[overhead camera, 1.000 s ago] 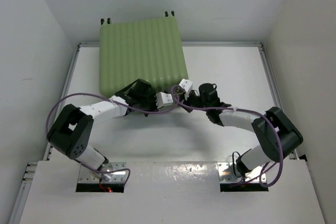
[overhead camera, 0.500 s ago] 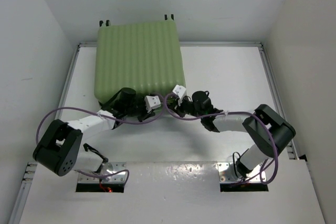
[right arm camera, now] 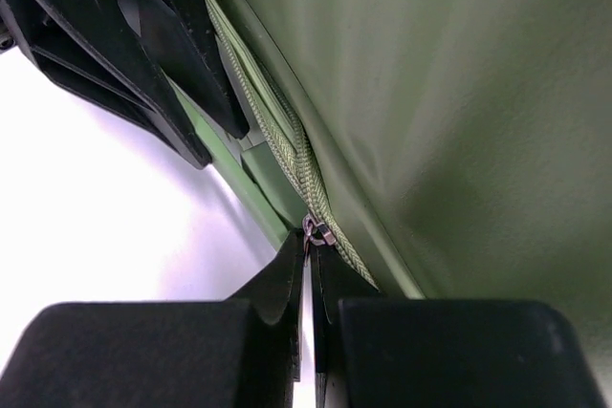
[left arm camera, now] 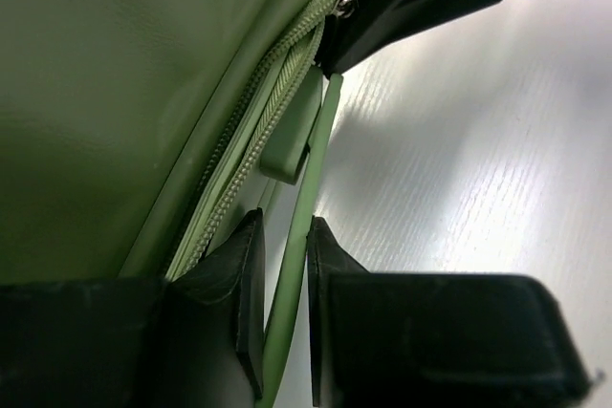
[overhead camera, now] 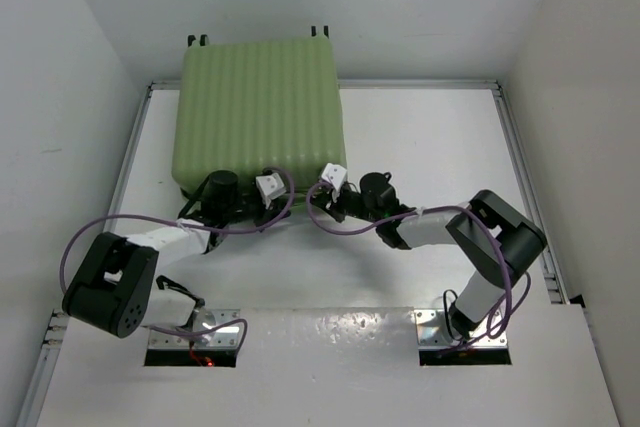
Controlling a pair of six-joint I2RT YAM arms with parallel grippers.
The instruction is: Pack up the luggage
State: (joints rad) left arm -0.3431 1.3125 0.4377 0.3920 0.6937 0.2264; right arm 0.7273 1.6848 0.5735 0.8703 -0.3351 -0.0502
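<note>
1. Flat white desk [overhead camera: 430, 137], carrying everything below.
2. Large light-green ribbed hard-shell luggage [overhead camera: 258, 112]: lay closed, ribbed face up, at the far left corner of the desk, its near edge facing both arms. Judged stiff, smooth and slippery, too broad for either tool to span, and likely to slide if tugged. Best taken at the thin green lower rim [left arm camera: 314, 188] or at the zip hardware.
3. Left tool [left arm camera: 284, 236]: black fingers narrowly spread, straddling the lower rim with a sliver of gap on one side.
4. Right tool [right arm camera: 308, 246]: pressed together, pinching the small metal zipper pull [right arm camera: 316, 230].
5. Green coil zipper [right arm camera: 287, 155], running along the seam: judged soft and flexible, no place for a grip.
6. Zipper pull: tiny and hard, judged the proper hold for running the zip.
</note>
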